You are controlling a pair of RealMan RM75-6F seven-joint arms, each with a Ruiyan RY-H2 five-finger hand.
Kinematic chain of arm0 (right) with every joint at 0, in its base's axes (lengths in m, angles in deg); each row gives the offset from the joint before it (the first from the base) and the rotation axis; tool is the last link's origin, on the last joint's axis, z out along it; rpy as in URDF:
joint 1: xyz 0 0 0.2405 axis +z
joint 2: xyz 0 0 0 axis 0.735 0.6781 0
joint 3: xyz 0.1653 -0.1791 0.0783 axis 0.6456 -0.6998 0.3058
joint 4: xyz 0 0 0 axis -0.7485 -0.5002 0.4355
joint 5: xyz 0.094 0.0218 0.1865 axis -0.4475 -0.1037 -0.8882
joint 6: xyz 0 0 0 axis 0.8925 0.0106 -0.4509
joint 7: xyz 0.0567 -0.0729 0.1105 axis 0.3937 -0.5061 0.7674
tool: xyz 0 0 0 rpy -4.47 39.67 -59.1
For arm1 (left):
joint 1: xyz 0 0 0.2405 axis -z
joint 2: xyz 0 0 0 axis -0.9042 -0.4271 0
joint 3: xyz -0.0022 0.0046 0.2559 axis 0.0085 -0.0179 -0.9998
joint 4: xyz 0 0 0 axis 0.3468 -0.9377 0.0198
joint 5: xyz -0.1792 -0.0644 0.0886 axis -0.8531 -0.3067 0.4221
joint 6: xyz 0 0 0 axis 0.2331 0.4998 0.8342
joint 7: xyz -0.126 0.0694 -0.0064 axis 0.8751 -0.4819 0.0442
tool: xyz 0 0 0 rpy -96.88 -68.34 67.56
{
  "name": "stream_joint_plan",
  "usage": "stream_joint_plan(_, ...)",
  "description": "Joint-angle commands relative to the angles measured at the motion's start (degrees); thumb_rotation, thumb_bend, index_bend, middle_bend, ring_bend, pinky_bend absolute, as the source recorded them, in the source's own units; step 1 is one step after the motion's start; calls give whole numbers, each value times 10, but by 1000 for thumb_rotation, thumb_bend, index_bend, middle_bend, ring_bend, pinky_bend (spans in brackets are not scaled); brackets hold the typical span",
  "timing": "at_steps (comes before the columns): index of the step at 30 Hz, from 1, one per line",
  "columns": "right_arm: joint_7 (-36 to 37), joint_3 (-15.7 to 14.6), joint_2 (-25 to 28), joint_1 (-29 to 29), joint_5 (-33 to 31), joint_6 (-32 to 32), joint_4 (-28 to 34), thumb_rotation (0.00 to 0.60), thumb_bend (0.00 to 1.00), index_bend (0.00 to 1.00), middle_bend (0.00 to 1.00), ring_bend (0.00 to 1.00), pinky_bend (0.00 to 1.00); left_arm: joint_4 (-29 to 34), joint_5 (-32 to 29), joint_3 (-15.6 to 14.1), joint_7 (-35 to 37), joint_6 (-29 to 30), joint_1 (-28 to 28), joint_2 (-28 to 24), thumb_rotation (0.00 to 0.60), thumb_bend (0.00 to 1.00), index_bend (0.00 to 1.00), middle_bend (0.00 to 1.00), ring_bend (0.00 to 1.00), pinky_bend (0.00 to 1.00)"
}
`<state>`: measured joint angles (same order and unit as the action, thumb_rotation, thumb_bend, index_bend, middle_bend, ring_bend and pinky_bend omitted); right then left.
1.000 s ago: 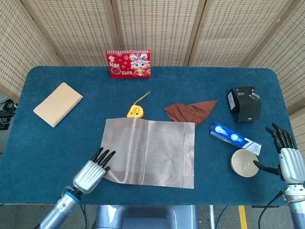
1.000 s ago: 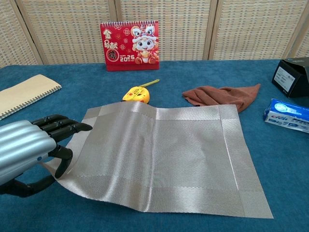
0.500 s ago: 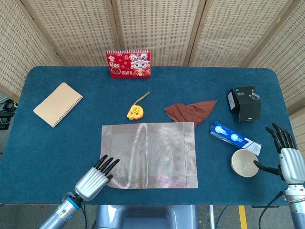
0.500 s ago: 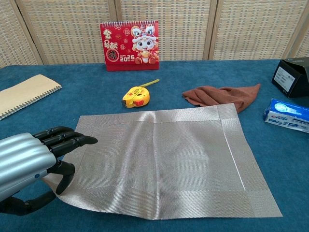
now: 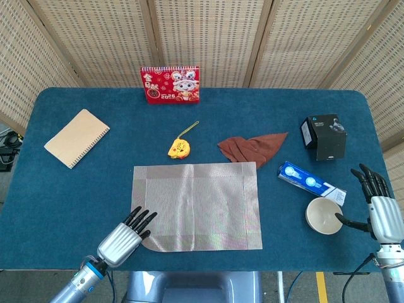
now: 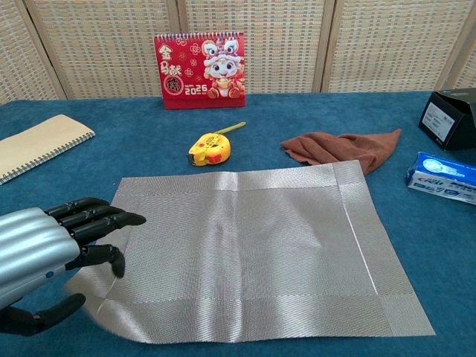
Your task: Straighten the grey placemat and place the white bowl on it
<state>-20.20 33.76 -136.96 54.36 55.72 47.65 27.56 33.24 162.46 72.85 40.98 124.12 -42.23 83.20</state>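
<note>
Left hand [image 5: 125,233]: ribbed silver-grey metal shell over the back, rounded and glossy, with black segmented fingers [image 6: 97,216] and a black thumb below. Small blue dot on the shell's side in the chest view. Wrist narrowing into a blue collar, then a light blue-grey forearm tube with a thin dark cable alongside.

Right hand [image 5: 379,205]: same build, silver-grey back plate, slim black fingers [image 5: 369,178], black thumb jutting sideways. Blue-ringed wrist below and a pale grey arm section, with a black cable looping out beneath it at the frame's bottom edge.
</note>
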Motion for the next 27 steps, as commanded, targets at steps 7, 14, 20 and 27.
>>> stream_joint_plan(7, -8, -2, -3, 1, 0, -3, -1, 600, 150, 134, 0, 0, 0, -6, 24, 4, 49, 27, -12, -24, 600, 247, 11, 0, 0, 0)
stream_joint_plan(14, -18, -3, -5, 2, 0, -5, -4, 600, 151, 140, 0, 0, 0, -1, 35, 17, 105, 87, -41, -42, 600, 248, 24, 0, 0, 0)
stream_joint_plan(20, -57, -4, -9, 4, -9, -13, -8, 600, 152, 265, 0, 0, 0, -8, 28, 44, 146, 153, -72, -51, 600, 248, 36, 0, 0, 0)
stream_joint_plan(27, -106, 4, -12, 5, -57, -37, -8, 600, 151, 289, 0, 0, 0, -21, 8, 60, 194, 187, -95, -76, 600, 247, 49, 0, 0, 0)
